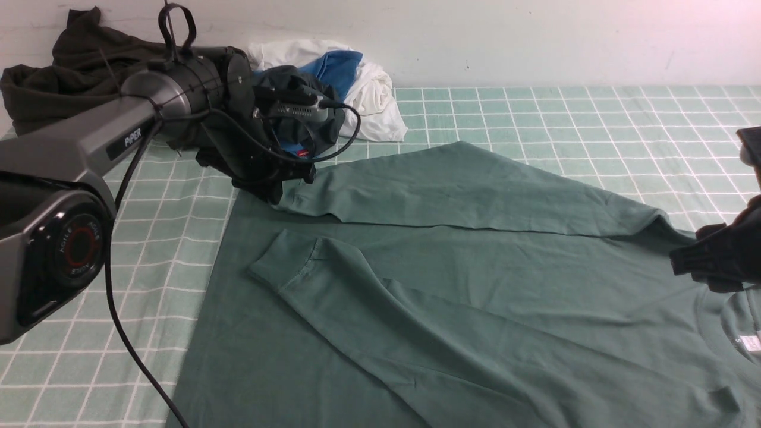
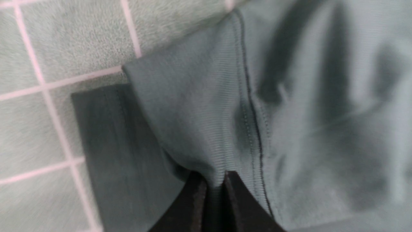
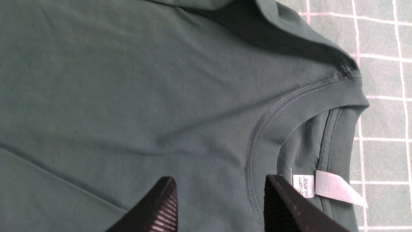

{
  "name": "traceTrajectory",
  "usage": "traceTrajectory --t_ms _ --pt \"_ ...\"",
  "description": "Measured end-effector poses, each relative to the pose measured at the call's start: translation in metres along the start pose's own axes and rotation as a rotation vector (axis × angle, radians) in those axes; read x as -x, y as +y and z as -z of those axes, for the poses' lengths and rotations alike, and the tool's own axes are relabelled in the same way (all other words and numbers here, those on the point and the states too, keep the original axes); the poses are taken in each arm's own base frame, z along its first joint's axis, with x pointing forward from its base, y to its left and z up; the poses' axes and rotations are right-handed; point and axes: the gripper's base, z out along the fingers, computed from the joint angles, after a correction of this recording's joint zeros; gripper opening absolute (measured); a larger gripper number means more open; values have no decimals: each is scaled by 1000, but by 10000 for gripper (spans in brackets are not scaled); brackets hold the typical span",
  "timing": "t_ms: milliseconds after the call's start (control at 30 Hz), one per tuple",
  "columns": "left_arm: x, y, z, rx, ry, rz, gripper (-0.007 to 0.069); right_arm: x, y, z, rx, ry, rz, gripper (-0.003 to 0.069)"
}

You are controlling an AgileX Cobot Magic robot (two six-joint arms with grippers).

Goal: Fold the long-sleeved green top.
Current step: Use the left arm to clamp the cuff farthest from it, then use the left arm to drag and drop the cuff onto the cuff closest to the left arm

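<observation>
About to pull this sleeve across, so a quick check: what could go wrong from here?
1. The left gripper pinches only a small bit of the cuff; the fabric may slip out when pulled.
2. The right gripper is open by the collar and grips nothing, so the green long-sleeved top may drag along instead of folding.

Front camera looks forward across the sage-green cotton long-sleeved top (image 1: 475,285) on the pale-green checked cloth (image 1: 565,119); both wrist cameras (very close) look down on that top.
</observation>
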Motion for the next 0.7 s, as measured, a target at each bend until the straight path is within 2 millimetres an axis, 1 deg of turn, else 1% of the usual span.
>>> traceTrajectory --t_ms 33,67,100,133,167,200,267,367,400,433,467,500,533,567,600,700 --pt "0 -1 3 -1 -1 -3 27 0 0 0 0 0 0 351" --pt "3 -7 28 -5 -19 -18 27 0 0 0 -1 2 0 351" --pt "5 -11 47 -10 -34 -24 27 0 0 0 -2 6 1 351" --pt "5 -12 55 -11 -40 -27 27 -1 0 0 -3 8 1 351" --pt "3 -17 81 -22 -56 -30 27 -1 -1 0 -6 15 2 351" --pt "1 -20 100 -27 -73 -25 27 -1 -1 0 -6 18 2 351" --pt "-9 -22 132 -29 -98 -9 27 -2 -1 2 -6 14 1 351" --pt "-41 -25 161 -44 -82 8 27 -1 -2 10 -2 -10 -8 351" --pt "-63 -27 166 -66 -56 22 27 -1 -3 16 2 -27 -14 351" --pt "-76 -29 162 -80 -25 33 27 -1 -4 18 2 -34 -16 351" --pt "-93 -31 164 -101 -19 42 27 -1 -5 23 4 -50 -19 351" --pt "-97 -31 164 -101 -16 43 27 -1 -5 24 4 -52 -20 351" --pt "-124 -33 155 -128 15 58 27 -2 -6 29 8 -66 -27 351" --pt "-137 -34 149 -143 30 65 27 -2 -6 32 13 -73 -34 351" --pt "-156 -35 139 -152 51 75 27 -3 -6 35 19 -79 -38 351" --pt "-193 -36 115 -173 107 73 43 -4 -6 38 29 -72 -28 351"
